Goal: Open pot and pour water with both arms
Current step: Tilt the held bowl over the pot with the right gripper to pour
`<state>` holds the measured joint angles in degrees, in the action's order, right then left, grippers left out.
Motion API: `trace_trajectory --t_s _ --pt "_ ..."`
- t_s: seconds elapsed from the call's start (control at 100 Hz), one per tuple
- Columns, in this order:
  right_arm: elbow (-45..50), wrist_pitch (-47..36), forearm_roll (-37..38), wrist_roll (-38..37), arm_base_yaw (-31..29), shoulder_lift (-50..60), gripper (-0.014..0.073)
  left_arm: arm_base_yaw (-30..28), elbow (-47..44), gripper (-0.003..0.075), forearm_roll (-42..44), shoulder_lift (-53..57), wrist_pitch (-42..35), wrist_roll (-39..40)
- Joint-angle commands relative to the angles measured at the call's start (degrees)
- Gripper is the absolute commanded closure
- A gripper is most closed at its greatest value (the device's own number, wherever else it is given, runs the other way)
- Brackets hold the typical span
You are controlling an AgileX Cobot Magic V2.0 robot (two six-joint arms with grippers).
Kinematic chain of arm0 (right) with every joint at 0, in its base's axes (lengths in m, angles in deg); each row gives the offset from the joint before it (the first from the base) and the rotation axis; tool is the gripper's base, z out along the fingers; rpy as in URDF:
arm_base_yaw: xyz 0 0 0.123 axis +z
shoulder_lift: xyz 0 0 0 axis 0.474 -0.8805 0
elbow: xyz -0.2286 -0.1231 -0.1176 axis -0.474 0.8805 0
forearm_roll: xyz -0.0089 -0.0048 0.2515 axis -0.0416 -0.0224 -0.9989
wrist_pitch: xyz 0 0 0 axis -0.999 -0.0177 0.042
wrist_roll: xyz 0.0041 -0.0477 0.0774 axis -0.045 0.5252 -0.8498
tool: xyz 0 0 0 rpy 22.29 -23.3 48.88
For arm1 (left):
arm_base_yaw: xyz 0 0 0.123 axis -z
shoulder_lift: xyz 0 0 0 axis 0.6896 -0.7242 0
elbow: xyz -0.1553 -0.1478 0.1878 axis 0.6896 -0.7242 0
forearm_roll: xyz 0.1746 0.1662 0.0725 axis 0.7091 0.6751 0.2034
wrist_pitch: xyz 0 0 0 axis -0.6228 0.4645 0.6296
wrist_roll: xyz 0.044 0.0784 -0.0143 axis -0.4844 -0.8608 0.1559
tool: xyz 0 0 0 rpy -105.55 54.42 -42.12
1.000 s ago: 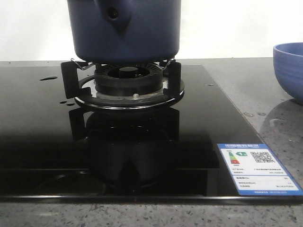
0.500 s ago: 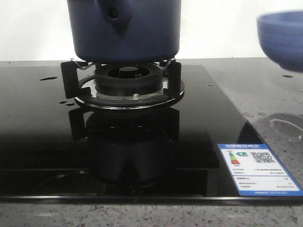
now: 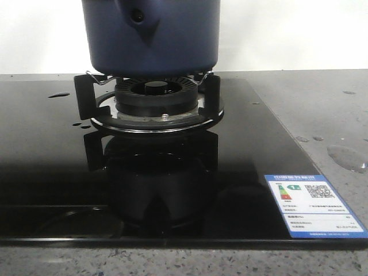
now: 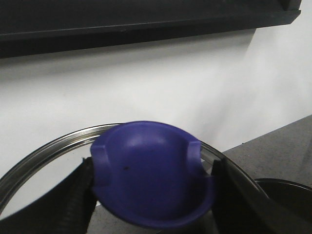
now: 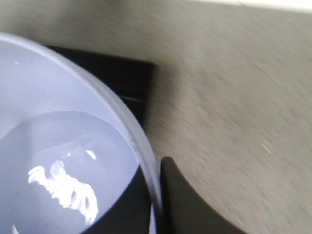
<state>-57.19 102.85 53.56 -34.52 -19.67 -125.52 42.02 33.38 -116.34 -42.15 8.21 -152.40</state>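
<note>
- Black glass cooktop (image 3: 46,172) fills most of the front view. Its front and right edges are visible; the left side is cut by the frame. Open glass runs across the whole lower half.
- Grey speckled countertop (image 3: 322,103) on the right of the front view: a broad bare strip from the cooktop edge to the frame's right side.
- One pot (image 3: 150,37), dark navy, upper centre of the front view, seated on the burner's pan support (image 3: 83,95). Its top is cut off by the frame; the handle stub with its round hole faces the camera.
- One burner (image 3: 152,95) directly under the pot, ringed by a bright metal trim.
- One energy label (image 3: 313,206) at the lower right corner of the glass.
- Water (image 3: 347,156): one glossy puddle at the right edge of the front view, a few smaller drops near it, more drops on the glass at upper left.
- Left gripper (image 4: 151,195): fingers pinching a blue lid knob (image 4: 148,178), with the steel-rimmed glass lid (image 4: 44,156) behind it, against a white wall.
- Right gripper: two dark fingers show, one on each side of the rim of a light blue bowl (image 5: 29,78) holding clear liquid. View motion-blurred.
</note>
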Motion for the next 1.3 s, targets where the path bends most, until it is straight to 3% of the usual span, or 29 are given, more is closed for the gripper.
trace_trajectory --t_s 0.0,0.16,0.42,0.83,1.29 --pt "-6.0 -3.4 -1.5 0.3 3.4 0.3 0.0646 -0.1 2.4 0.0357 -4.3 2.3 -1.9 0.6" --pt "-10.2 -8.5 -1.5 0.3 8.6 -2.8 0.0646 -0.1 2.4 0.0357 -4.3 2.3 -4.1 0.6" --pt "-8.5 -23.4 -1.6 0.3 13.1 -4.9 0.0646 -0.1 2.4 0.0357 -4.3 2.3 -6.2 0.6" --pt "20.2 -64.6 -1.6 2.3 14.3 5.5 0.0646 -0.1 2.4 0.0357 -4.3 2.3 -7.0 0.6" --pt "34.2 -94.2 0.8 2.8 18.1 7.0 0.0650 -0.1 2.4 0.0357 -4.4 2.3 -6.9 0.6"
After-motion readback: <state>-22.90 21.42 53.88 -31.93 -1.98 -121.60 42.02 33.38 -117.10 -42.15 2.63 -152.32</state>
